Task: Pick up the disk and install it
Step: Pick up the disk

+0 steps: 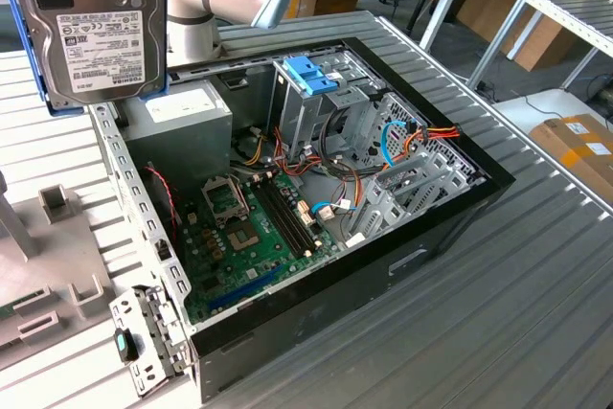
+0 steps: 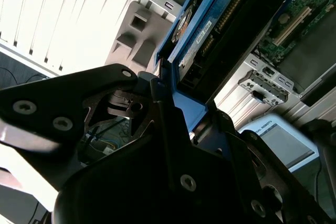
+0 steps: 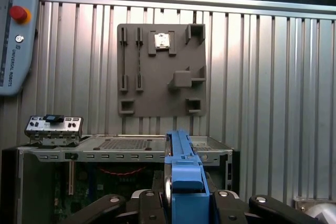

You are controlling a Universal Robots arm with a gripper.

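Note:
The disk [image 1: 96, 31], a grey metal hard drive with a white label and a light-blue carrier frame, hangs upright in the air above the back corner of the open computer case [image 1: 460, 200], at the exterior view's left. In the first wrist view my gripper [image 3: 184, 199] is shut on the disk's [image 3: 182, 169] blue frame edge, one black finger on each side. The second wrist view shows the same grasp, with the disk [image 2: 207, 30] edge-on beyond the gripper [image 2: 191, 113] and the case below it.
Inside the case stand a metal drive cage with a blue latch [image 1: 311, 74], the green motherboard [image 1: 249, 237], loose cables [image 1: 412, 136] and a power supply [image 1: 182, 112]. A grey fixture plate [image 3: 160, 69] lies on the ribbed table beside the case. A teach pendant [image 3: 16, 30] sits nearby.

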